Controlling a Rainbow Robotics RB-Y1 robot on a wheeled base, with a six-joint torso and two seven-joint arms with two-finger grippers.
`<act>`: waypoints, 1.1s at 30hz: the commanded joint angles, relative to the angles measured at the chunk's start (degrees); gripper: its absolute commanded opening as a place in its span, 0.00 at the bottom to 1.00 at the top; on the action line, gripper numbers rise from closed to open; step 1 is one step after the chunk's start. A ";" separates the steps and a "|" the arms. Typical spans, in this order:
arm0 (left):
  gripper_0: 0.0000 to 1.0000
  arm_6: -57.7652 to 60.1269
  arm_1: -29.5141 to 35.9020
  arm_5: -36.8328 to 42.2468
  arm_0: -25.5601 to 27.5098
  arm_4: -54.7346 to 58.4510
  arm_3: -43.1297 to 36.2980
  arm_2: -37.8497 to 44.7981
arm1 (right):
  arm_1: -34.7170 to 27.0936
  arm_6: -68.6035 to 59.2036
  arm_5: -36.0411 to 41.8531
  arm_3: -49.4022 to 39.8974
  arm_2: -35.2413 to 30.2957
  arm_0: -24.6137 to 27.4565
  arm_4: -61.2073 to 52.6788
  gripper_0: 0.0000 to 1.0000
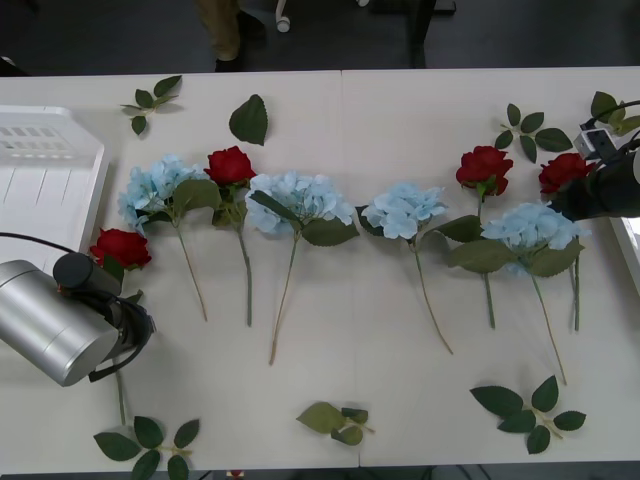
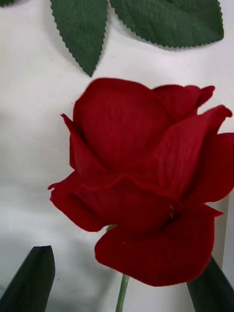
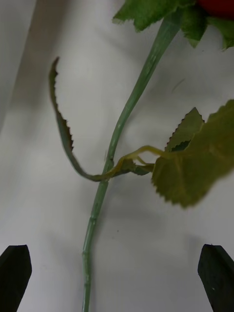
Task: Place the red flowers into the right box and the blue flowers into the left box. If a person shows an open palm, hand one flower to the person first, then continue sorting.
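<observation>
Several red flowers and several blue flowers lie in a row across the white table. My left gripper [image 3: 117, 261] is open low over the stem [image 3: 114, 146] of the leftmost red flower [image 1: 120, 247], its black fingers [image 3: 14, 273] on either side of the stem. My right gripper [image 2: 124, 275] is open close above the rightmost red flower [image 1: 563, 172], whose head [image 2: 146, 180] sits just beyond the fingers. The left box [image 1: 50, 170] is at the table's left edge. The right box [image 1: 632, 250] shows as a white rim at the right edge.
Other red flowers [image 1: 230, 165] [image 1: 484, 167] lie among the blue flowers [image 1: 300, 197] [image 1: 403, 208]. Loose leaf sprigs [image 1: 530, 405] [image 1: 150, 97] are scattered near the front and back edges. A person's legs [image 1: 220, 30] stand beyond the far edge.
</observation>
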 commanded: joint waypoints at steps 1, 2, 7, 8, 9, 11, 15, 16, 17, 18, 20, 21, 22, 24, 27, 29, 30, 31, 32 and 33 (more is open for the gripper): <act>1.00 -3.30 -0.91 -3.58 -2.59 -0.82 3.29 -0.35 | 2.88 -2.02 -1.12 0.94 -0.39 0.12 1.71 0.76; 1.00 -3.39 -1.00 -3.67 -2.68 -0.91 3.56 -0.35 | 3.05 -2.02 -1.12 1.03 -0.39 0.12 1.80 0.76; 1.00 -4.45 -1.08 -3.67 -4.09 -2.84 5.49 -0.35 | 4.11 -2.11 -1.12 1.03 -0.39 0.12 2.77 0.76; 1.00 -4.62 -1.08 -3.76 -4.44 -3.02 6.02 -0.26 | 4.55 -2.20 -1.30 1.03 -0.39 0.12 3.03 0.76; 1.00 -4.71 -1.08 -3.76 -4.61 -3.19 6.37 -0.35 | 4.72 -2.20 -1.30 1.03 -0.39 0.12 3.21 0.76; 1.00 -4.89 -1.08 -4.46 -4.96 -3.55 7.51 -0.35 | 4.99 -2.55 -1.30 1.03 -0.39 0.12 3.65 0.56; 1.00 -5.24 -1.08 -7.28 -5.14 -3.90 10.06 -0.35 | 5.16 -2.55 -1.39 1.03 -0.39 0.12 4.26 0.12; 1.00 -5.50 -1.08 -8.42 -5.14 -3.99 10.85 -0.35 | 5.16 -2.64 -1.39 1.03 -0.39 0.21 4.53 0.01; 1.00 -5.59 -1.17 -8.95 -5.05 -3.99 11.29 -0.35 | 5.25 -2.64 -1.39 1.03 -0.39 0.12 4.70 0.00; 1.00 -5.94 -1.08 -9.82 -5.14 -3.99 12.17 -0.35 | 5.25 -2.64 -1.39 1.03 -0.39 0.12 4.88 0.00; 0.90 -6.38 -1.17 -10.70 -5.14 -3.63 12.96 -0.35 | 5.25 -2.55 -1.48 1.03 -0.39 0.12 5.05 0.00; 0.74 -6.47 -1.17 -10.70 -5.05 -3.55 13.14 -0.35 | 5.25 -2.55 -1.48 1.11 -0.39 0.12 5.14 0.00; 0.30 -6.56 -1.08 -10.70 -5.05 -3.28 13.14 -0.35 | 5.25 -2.37 -1.65 1.03 -0.39 0.12 5.14 0.00; 0.19 -6.56 -1.17 -10.44 -5.14 -2.93 13.14 -0.35 | 4.90 -2.11 -1.83 0.76 -0.65 -0.14 5.14 0.00; 0.01 -6.64 -1.08 -10.09 -5.05 -2.67 13.14 -0.35 | 3.05 -1.58 -0.33 -1.35 -1.70 -0.67 4.97 0.00; 0.00 -6.73 -1.08 -10.00 -5.05 -2.49 13.14 -0.35 | 1.73 -1.50 1.78 -3.02 -2.67 -1.11 4.79 0.00; 0.00 -6.73 -1.08 -10.00 -5.05 -2.49 13.14 -0.35 | 0.94 -1.41 3.45 -4.07 -3.55 -1.55 4.88 0.00; 0.00 -6.73 -1.08 -10.00 -5.05 -2.40 13.14 -0.35 | 0.42 -1.32 4.41 -4.60 -3.99 -1.73 4.88 0.00; 0.00 -6.73 -1.08 -10.00 -5.05 -2.40 13.14 -0.35 | -0.64 -1.14 6.43 -5.48 -5.04 -2.25 4.88 0.00; 0.00 -6.73 -1.17 -10.09 -5.05 -2.32 13.14 -0.35 | -1.69 -0.88 8.28 -6.27 -5.75 -2.87 4.79 0.00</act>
